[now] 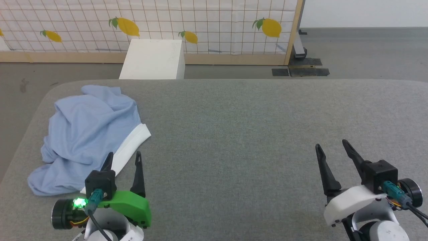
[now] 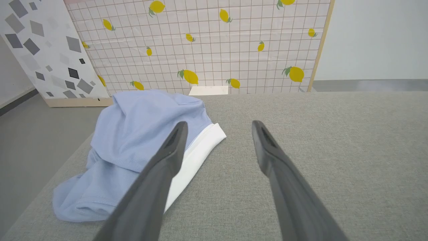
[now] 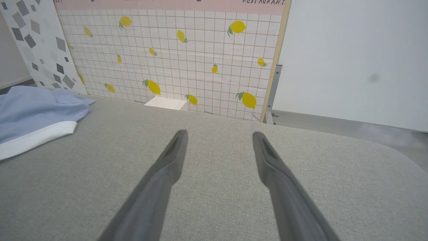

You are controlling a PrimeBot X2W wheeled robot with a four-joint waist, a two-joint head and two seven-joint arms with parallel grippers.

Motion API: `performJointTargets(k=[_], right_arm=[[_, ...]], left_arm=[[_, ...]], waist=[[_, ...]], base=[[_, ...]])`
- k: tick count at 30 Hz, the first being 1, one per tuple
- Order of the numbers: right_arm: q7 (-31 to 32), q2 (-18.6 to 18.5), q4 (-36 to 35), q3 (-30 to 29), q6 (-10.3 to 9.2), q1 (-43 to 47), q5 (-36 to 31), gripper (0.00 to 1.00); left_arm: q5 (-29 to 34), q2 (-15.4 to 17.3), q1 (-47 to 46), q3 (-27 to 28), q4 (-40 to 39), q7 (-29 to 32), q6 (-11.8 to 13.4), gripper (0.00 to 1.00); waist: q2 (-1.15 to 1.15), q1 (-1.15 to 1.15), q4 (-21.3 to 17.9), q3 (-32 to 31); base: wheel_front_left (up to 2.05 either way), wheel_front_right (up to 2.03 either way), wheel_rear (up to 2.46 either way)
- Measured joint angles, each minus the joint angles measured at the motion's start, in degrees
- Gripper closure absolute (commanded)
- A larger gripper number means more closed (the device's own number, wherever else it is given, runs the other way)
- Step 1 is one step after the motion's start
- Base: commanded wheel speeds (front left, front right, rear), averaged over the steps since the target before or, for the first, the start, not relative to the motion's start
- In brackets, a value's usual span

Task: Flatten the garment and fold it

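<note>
The garment (image 1: 87, 134) is a light-blue knit shirt lying crumpled in a heap at the left end of the grey table, a white band (image 1: 132, 145) along its near right edge. My left gripper (image 1: 123, 158) stands open just in front of that band, its left finger over the cloth's edge, nothing between its fingers. In the left wrist view the garment (image 2: 140, 134) lies ahead and left of the left gripper (image 2: 217, 129). My right gripper (image 1: 331, 145) is open at the lower right over bare table, far from the garment (image 3: 30, 110); the right gripper (image 3: 219, 137) holds nothing.
The grey fabric-covered table (image 1: 250, 134) spreads wide to the right of the heap, with rounded corners and its left edge close beside the garment. Behind it stand a white box (image 1: 152, 60) on the floor and a lemon-patterned tiled panel (image 1: 200, 23).
</note>
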Motion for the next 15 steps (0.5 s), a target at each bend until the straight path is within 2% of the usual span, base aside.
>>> performJointTargets(k=[15], right_arm=[[-1.6, 0.0, 1.0, -1.3, 0.0, 0.0, 1.2, 0.0]], left_arm=[[-0.3, 0.0, 0.0, -0.5, 1.5, -1.6, 0.0, 0.0]], waist=[[0.0, 0.0, 0.0, 0.1]], base=[[0.0, 0.0, 0.0]])
